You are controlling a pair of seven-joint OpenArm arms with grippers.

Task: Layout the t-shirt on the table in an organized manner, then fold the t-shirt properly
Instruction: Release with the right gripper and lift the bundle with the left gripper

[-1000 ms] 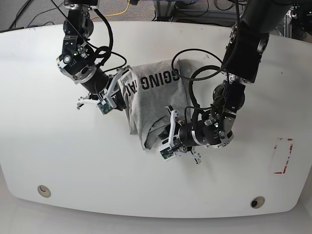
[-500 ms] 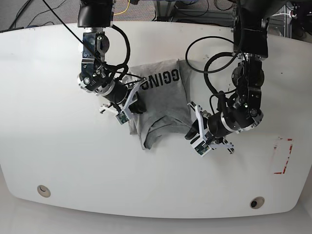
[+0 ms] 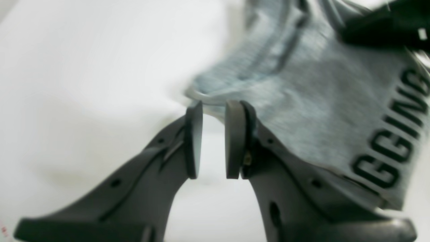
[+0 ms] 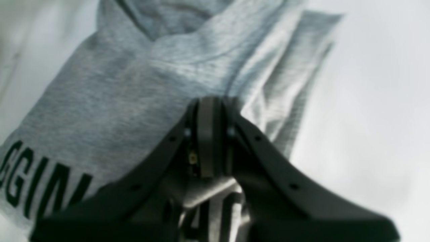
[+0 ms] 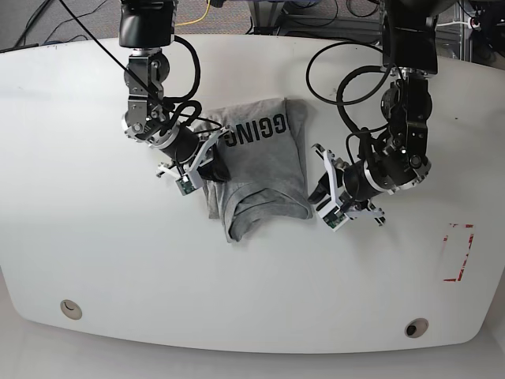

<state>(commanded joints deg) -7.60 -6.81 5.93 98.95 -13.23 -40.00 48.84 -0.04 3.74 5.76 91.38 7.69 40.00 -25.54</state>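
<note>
The grey t-shirt (image 5: 260, 162) lies bunched and partly folded mid-table, black letters "GGING" showing near its far edge. My right gripper (image 5: 203, 167) sits at the shirt's left edge. In the right wrist view the right gripper (image 4: 210, 102) has its pads pressed together, with grey t-shirt (image 4: 134, 84) cloth around and under them. My left gripper (image 5: 322, 199) hovers just off the shirt's right side. In the left wrist view the left gripper (image 3: 215, 109) shows a narrow gap with only white table (image 3: 84, 84) in it, tips near the t-shirt (image 3: 319, 111) hem.
The white table (image 5: 95, 260) carries a red dashed mark (image 5: 458, 253) at the right and two grommet holes (image 5: 71, 309) (image 5: 416, 327) near the front edge. Black cables loop off both arms above the shirt. Cables and gear lie beyond the far edge.
The left gripper left the shirt's near hem and shifted right, off the cloth. The right gripper stayed at the shirt's left edge, and the shirt lies about as wide as before.
</note>
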